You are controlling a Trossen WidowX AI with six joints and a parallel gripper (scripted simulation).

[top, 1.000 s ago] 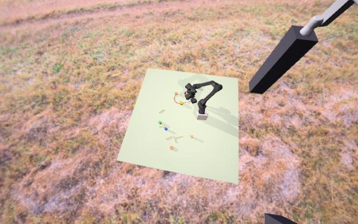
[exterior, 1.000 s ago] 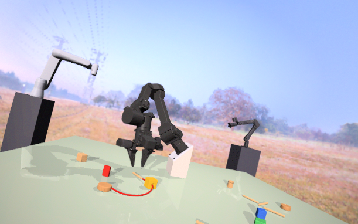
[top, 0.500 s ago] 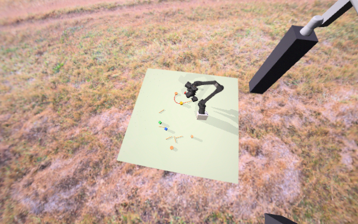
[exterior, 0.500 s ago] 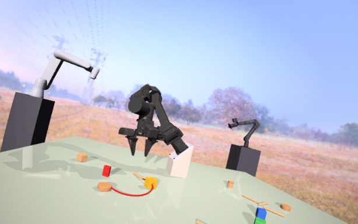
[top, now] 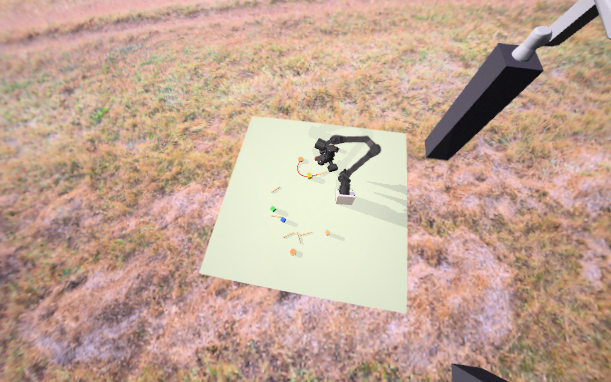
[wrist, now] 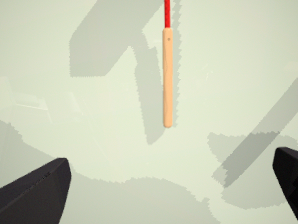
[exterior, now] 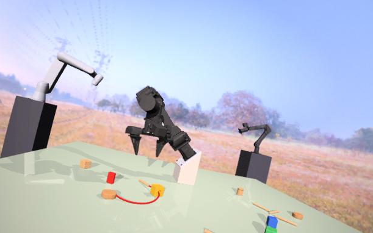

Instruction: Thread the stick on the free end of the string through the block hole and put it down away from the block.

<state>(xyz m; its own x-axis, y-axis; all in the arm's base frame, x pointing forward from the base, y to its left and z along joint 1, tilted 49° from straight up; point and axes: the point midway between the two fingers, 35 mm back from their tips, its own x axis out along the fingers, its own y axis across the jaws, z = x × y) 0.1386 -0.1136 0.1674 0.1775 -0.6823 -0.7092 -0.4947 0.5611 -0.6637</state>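
The yellow block [top: 309,176] [exterior: 157,190] stands on the table [top: 366,270]. The red string [top: 298,169] [exterior: 138,203] [wrist: 167,12] curves from the round wooden button [top: 300,159] [exterior: 108,194] into one side of the block. A short length of it shows on the other side, leading to the thin wooden stick [exterior: 144,182] [wrist: 168,80]. The stick lies flat on the table, away from the block. My gripper [exterior: 146,155] [wrist: 173,164] is wide open and empty, raised above the table and clear of the stick's free end.
A red block [exterior: 111,177] stands near the button, with a wooden piece [exterior: 85,163] behind it. Farther off are a blue block [top: 283,220] [exterior: 272,221], a green block [top: 273,209] [exterior: 271,230], a wooden cylinder [top: 327,233] [exterior: 239,191], a wooden disc [top: 293,252] [exterior: 297,215] and several loose sticks.
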